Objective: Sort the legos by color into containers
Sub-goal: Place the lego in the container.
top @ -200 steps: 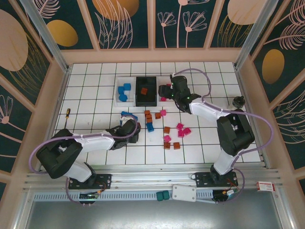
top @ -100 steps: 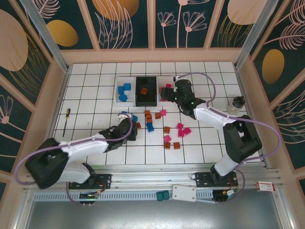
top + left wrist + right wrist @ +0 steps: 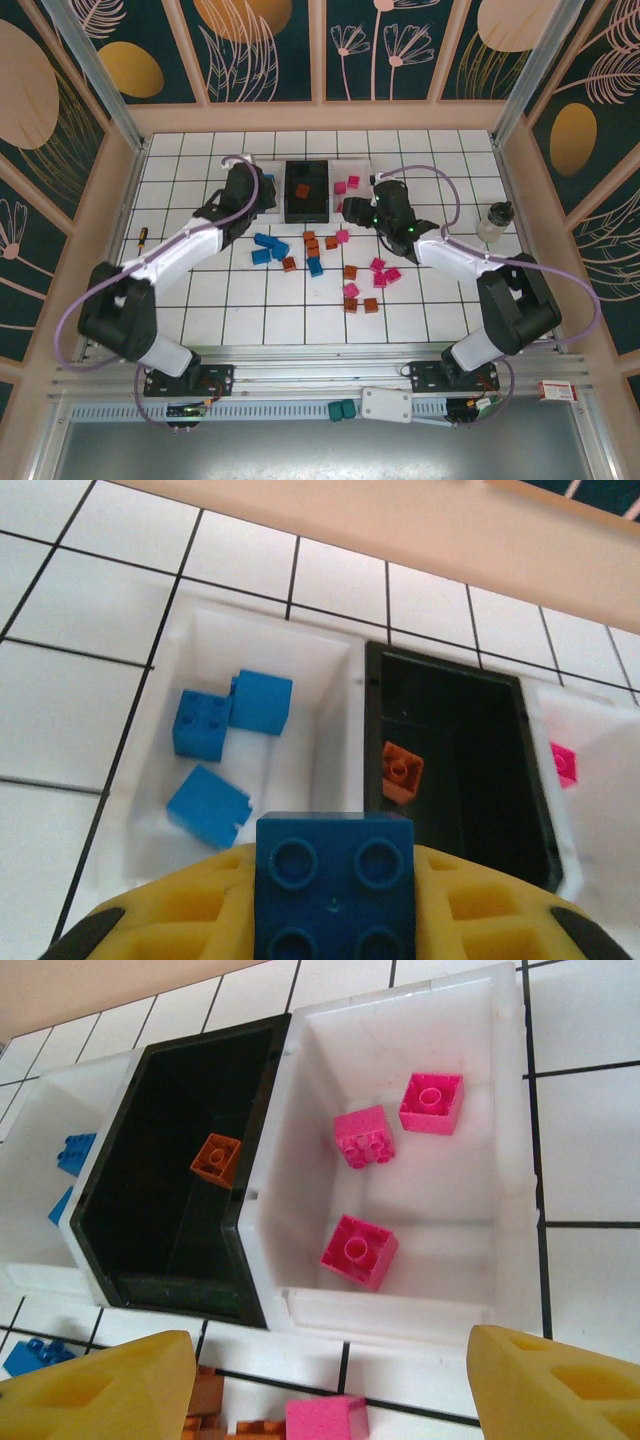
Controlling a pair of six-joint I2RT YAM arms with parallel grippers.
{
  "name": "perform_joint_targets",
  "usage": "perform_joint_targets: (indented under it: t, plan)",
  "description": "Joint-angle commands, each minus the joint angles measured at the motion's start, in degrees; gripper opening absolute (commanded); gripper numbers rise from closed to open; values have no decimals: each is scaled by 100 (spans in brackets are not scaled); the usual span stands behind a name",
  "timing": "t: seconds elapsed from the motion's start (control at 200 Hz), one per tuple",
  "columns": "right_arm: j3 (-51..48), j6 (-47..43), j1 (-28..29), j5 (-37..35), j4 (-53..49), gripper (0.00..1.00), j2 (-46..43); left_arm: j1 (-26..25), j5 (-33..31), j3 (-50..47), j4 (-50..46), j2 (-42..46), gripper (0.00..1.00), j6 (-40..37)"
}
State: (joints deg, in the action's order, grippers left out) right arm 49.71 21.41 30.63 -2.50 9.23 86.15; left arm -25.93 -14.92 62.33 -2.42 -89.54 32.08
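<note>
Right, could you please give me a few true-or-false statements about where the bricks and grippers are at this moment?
1. The left gripper holds a blue brick. True.
2. The black bin contains three orange bricks. False: the black bin contains one orange brick.
3. The right white bin contains three pink bricks. True.
4. The right gripper is shut on a pink brick. False: the right gripper is open and empty.
</note>
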Motion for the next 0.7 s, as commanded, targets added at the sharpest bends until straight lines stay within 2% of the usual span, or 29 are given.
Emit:
perform_joint_targets:
  t: [0.0,0.16,0.46,0.696]
  plan:
    - [-239,48,39,51,83,73,-371,279,306,567,36,-672,21,-131]
    - [-560,39,39,120,104,73,-616,456,393,1306,-125,-1612,24,-127]
    - [-996,97,746,132,186,73,-882,559,450,1899,-242,-2401,37,11]
    - [-990,198,1464,136,213,74,-754,554,746,1817,-84,-1980,75,88]
